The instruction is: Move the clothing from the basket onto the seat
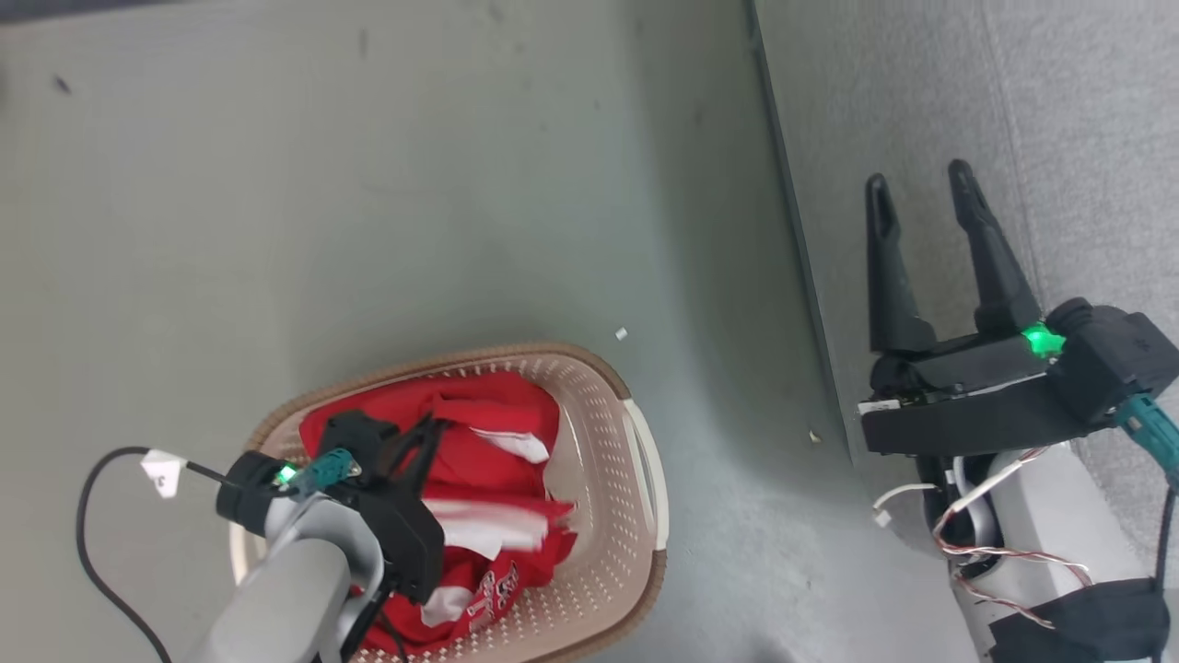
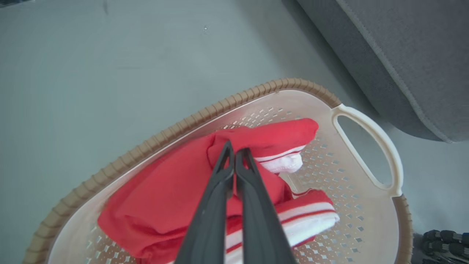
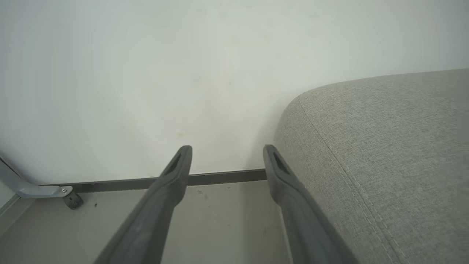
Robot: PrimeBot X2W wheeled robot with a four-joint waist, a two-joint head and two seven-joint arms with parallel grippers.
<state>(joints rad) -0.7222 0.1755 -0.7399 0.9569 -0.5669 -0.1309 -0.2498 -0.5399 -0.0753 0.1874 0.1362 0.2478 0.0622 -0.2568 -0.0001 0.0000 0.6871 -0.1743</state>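
In the head view, bright red soft garments [image 1: 488,414] with white trim are lying in a rounded cream-white perforated plastic basket [image 1: 603,562], the left gripper [image 1: 422,440] reaching into them. Its wrist view is showing those fingers [image 2: 212,205] pressing together, tips on a red fold. The right wrist view is showing the right gripper [image 3: 225,152] gaping, empty, beside a large grey woven-fabric sofa [image 3: 384,146].

The left gripper [image 2: 234,149] reaches downward from its pale grey forearm [image 1: 276,589] with its two dark fingers pressed tightly together, while the right gripper [image 1: 919,180] is held roughly level out to the right, its two long fingers spread wide apart.
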